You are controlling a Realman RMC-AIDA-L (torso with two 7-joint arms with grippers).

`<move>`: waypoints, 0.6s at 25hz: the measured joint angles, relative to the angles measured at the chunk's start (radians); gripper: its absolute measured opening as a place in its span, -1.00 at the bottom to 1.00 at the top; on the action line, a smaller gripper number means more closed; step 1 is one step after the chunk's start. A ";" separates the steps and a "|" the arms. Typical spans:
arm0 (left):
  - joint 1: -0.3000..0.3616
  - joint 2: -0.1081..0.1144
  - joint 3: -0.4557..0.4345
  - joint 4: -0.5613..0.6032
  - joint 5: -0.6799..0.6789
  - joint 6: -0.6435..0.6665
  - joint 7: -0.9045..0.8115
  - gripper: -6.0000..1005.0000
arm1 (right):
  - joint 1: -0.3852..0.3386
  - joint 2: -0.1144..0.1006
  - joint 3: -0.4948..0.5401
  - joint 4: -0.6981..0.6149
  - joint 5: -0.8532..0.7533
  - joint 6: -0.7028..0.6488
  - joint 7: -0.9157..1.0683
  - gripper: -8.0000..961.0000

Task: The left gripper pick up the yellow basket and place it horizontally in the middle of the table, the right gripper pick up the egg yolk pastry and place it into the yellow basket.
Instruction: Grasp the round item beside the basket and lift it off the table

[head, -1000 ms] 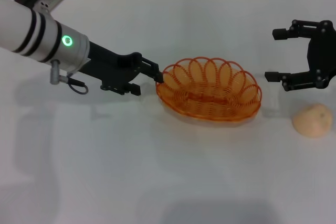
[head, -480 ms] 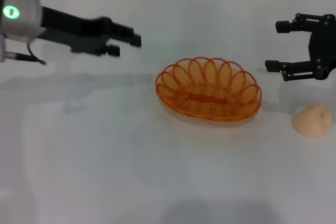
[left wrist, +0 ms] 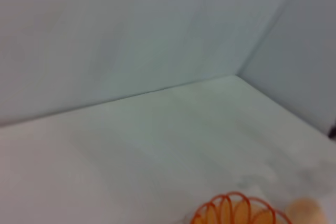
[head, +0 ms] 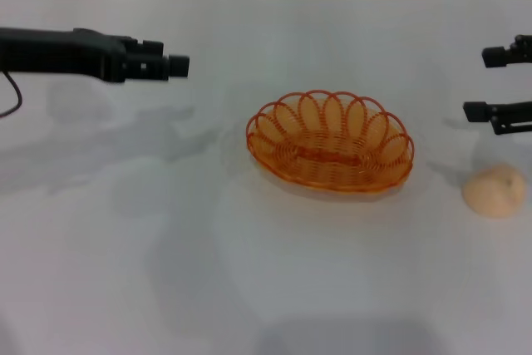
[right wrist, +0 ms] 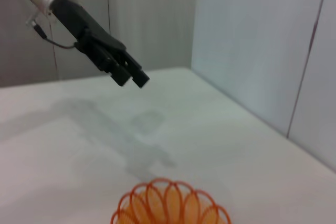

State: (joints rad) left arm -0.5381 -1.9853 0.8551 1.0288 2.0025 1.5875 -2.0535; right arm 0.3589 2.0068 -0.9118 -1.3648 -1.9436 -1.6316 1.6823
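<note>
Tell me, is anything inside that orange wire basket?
No. The yellow basket holds nothing; its see-through wires hide nothing. The egg yolk pastry lies apart on the table.

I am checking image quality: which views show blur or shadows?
Head view: sharp, soft grey shadows on the table beneath the left gripper. Left wrist view: hazy, the yellow basket looks soft. Right wrist view: clear, an arm shadow crosses the tabletop.

No legible text, labels, brands, numbers or signs anywhere.
</note>
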 joint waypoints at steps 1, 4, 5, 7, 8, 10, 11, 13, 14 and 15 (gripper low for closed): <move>0.007 -0.002 0.000 -0.031 -0.002 0.012 0.115 0.30 | -0.002 0.000 0.000 -0.026 -0.021 -0.012 0.024 0.70; 0.008 0.002 0.000 -0.071 0.000 0.029 0.209 0.30 | 0.002 0.001 -0.005 -0.092 -0.095 -0.053 0.090 0.67; 0.010 0.005 0.000 -0.088 0.001 0.036 0.258 0.30 | 0.006 0.000 -0.006 -0.105 -0.116 -0.068 0.108 0.66; 0.022 0.009 0.000 -0.111 0.003 0.051 0.351 0.30 | 0.012 -0.002 -0.005 -0.117 -0.144 -0.095 0.136 0.65; 0.022 0.009 0.000 -0.111 0.003 0.051 0.351 0.30 | 0.018 -0.003 -0.006 -0.120 -0.160 -0.107 0.151 0.64; 0.059 0.010 -0.001 -0.115 0.004 0.072 0.481 0.30 | 0.025 -0.002 -0.006 -0.122 -0.192 -0.119 0.168 0.63; 0.069 0.010 -0.001 -0.115 0.004 0.080 0.514 0.30 | 0.028 -0.001 -0.008 -0.121 -0.209 -0.125 0.172 0.62; 0.080 0.014 -0.002 -0.118 0.003 0.135 0.582 0.30 | 0.032 0.001 -0.010 -0.111 -0.229 -0.129 0.175 0.61; 0.080 0.014 -0.002 -0.118 0.003 0.135 0.582 0.30 | 0.032 0.002 -0.012 -0.103 -0.233 -0.130 0.176 0.60; 0.080 0.016 -0.002 -0.117 0.003 0.161 0.593 0.30 | 0.032 0.002 -0.015 -0.098 -0.235 -0.130 0.176 0.60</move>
State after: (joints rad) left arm -0.4578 -1.9693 0.8532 0.9116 2.0058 1.7482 -1.4601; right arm 0.3913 2.0090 -0.9263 -1.4626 -2.1786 -1.7612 1.8581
